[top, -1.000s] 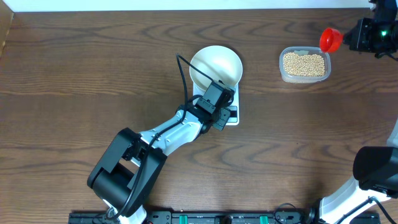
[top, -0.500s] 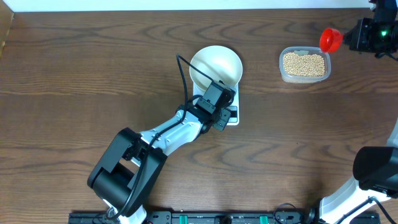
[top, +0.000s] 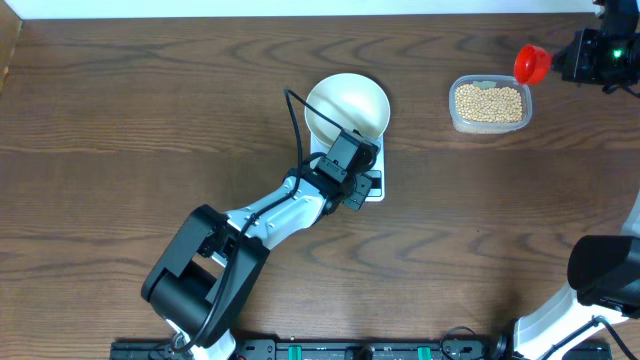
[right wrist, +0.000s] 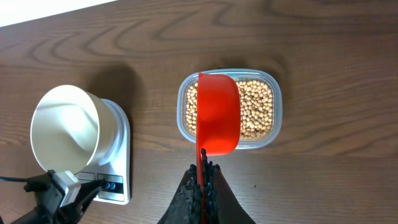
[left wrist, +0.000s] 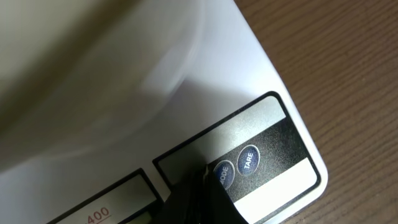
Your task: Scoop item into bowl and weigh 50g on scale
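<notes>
The white bowl stands empty on the white scale. My left gripper is shut, its tip down on the scale's button panel. In the left wrist view the black fingertips touch the panel just left of the MODE button, with the TARE button beside it. My right gripper is shut on the handle of a red scoop, held above the beans. In the right wrist view the scoop hangs over the beans, and the gripper clamps its handle.
The beans lie in a clear plastic tub at the back right, apart from the scale. The bowl, scale and left gripper show at the left of the right wrist view. Bare wood lies between scale and tub.
</notes>
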`<action>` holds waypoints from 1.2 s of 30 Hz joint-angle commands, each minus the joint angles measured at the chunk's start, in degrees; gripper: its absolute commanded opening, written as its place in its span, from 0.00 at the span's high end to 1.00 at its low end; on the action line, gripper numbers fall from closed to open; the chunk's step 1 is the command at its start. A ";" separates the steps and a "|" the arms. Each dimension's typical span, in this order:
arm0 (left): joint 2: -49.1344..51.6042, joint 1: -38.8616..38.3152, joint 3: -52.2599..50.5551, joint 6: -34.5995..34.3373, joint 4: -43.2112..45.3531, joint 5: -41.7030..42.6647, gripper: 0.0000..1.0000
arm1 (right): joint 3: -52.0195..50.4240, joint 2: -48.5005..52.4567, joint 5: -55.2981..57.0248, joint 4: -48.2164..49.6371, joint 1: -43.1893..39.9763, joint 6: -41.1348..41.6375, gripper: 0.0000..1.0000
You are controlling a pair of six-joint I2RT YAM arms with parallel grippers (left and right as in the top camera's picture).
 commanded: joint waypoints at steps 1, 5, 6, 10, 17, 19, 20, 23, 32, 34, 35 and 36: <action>5.09 -0.13 -0.55 0.33 -0.85 0.31 0.93 | 0.20 0.44 -0.92 -0.15 0.22 -0.85 0.99; 5.70 -0.13 -0.55 0.33 -1.95 -1.60 0.93 | 0.20 0.44 -0.92 -0.15 0.22 -0.85 0.99; 5.68 -0.13 -0.55 0.31 -2.21 -2.32 0.93 | 0.20 0.44 -0.92 -0.15 0.22 -0.85 0.99; 5.68 -0.02 -0.55 0.33 -3.23 -3.50 0.93 | 0.20 0.44 -0.92 -0.17 0.22 -0.85 0.99; 5.68 -0.02 -0.55 0.28 -4.55 -4.26 0.93 | 0.20 0.44 -0.92 -0.24 0.22 -0.85 0.99; 5.68 -0.02 -0.55 -1.33 -4.96 -6.10 0.93 | 0.20 0.44 -0.92 -0.24 0.22 -0.85 0.99; 5.68 -0.02 -0.55 -2.23 -5.14 -7.39 0.93 | 0.20 0.44 -0.92 -0.24 0.22 -0.85 0.99; 5.68 -0.02 -0.55 -2.27 -4.92 -7.89 0.93 | 0.20 0.44 -0.94 -0.24 0.22 -0.85 0.99; 5.68 -0.04 -0.55 -2.29 -4.68 -7.89 0.93 | 0.20 0.44 -0.92 -0.24 0.22 -0.85 0.99; 5.68 -0.02 -0.55 -2.32 -4.68 -7.93 0.93 | 0.20 0.44 -0.92 -0.26 0.22 -0.85 0.99; 5.68 -0.04 -0.55 -2.64 -4.70 -8.31 0.93 | 0.20 0.44 -0.92 -0.28 0.22 -0.85 0.99; 5.68 -0.04 -0.55 -2.95 -4.72 -8.59 0.93 | 0.20 0.44 -0.94 -0.28 0.22 -0.85 0.99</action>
